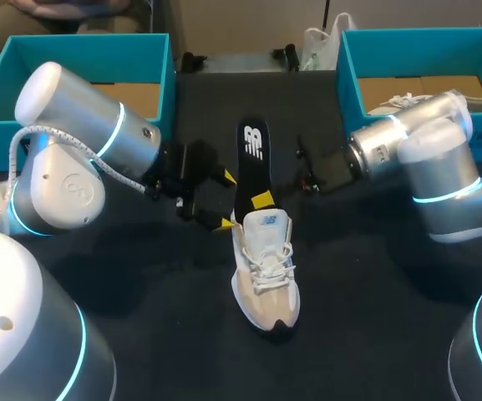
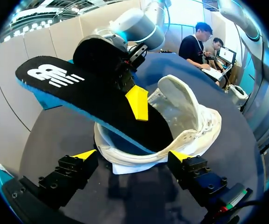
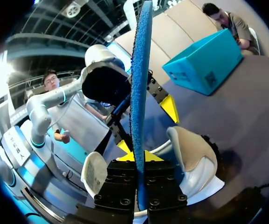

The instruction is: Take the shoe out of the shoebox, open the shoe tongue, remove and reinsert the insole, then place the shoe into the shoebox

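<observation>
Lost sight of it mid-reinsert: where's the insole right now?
Head view: the insole is mid-table, its lower end inside the shoe, pinched by the right gripper. The open left gripper sits just left of it, at the shoe's heel.

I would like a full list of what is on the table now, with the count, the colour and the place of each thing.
shoeboxes: 2, teal, one at the table's far left, one at its far right
shoe: 1, white and beige, middle of the table
insole: 1, black top, blue underside, one end in the shoe, the rest sticking out past its heel
second shoe: 1, white, inside the right shoebox
table: 1, dark, under everything
left gripper: 1, black with yellow tips, open, beside the shoe's heel
right gripper: 1, black with yellow tips, shut on the insole
</observation>
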Controlling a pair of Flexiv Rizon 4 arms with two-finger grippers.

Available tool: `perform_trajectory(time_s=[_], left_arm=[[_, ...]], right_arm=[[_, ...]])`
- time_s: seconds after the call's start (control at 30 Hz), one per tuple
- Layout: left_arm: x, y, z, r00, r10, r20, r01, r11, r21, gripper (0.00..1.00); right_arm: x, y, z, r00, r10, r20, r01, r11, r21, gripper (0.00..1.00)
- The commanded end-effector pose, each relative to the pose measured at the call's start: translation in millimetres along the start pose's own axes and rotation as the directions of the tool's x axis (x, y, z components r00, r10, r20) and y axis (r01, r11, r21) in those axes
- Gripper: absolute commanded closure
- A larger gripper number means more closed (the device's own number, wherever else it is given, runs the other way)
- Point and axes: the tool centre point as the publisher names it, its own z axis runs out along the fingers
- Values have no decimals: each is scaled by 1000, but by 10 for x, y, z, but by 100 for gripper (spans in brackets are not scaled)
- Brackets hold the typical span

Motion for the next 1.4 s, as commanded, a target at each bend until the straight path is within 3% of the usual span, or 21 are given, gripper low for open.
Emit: perform_trajectory(time_s=[0.03, 0.27, 0.5, 0.53, 0.57, 0.6, 1.0, 1.2, 1.27, 1.4], left_arm=[[-2, -11, 2, 1000, -1, 0, 1, 1000, -5, 0], [-2, -11, 2, 1000, -1, 0, 1, 1000, -5, 0], [-2, -11, 2, 1000, -1, 0, 1, 1000, -5, 0], [-2, -11, 2, 1000, -1, 0, 1, 1000, -5, 0], [-2, -11, 2, 1000, -1, 0, 1, 1000, -5, 0], [-2, -11, 2, 1000, -1, 0, 1, 1000, -5, 0], [-2, -11, 2, 1000, -1, 0, 1, 1000, -5, 0], [-2, -11, 2, 1000, -1, 0, 1, 1000, -5, 0], [-2, -11, 2, 1000, -1, 0, 1, 1000, -5, 0], [-2, -11, 2, 1000, -1, 0, 1, 1000, -5, 0]], right_arm=[[5, -117, 70, 1000, 25, -1, -25, 1000, 11, 100], [51, -345, 158, 997, 74, -27, -73, 997, 14, 100], [67, -407, 192, 996, 88, -33, -87, 996, 18, 100], [63, -394, 179, 996, 84, -31, -83, 996, 15, 100], [60, -371, 167, 997, 76, -27, -76, 997, 13, 83], [63, -341, 157, 997, 70, -22, -70, 997, 13, 81], [35, -87, 90, 1000, 22, -3, -22, 999, 32, 71], [-14, -12, 59, 1000, 12, -9, -12, 999, 50, 76], [-28, -16, 61, 1000, 16, -19, -15, 998, 58, 100], [-30, -56, 91, 999, 27, -39, -24, 997, 67, 100]])
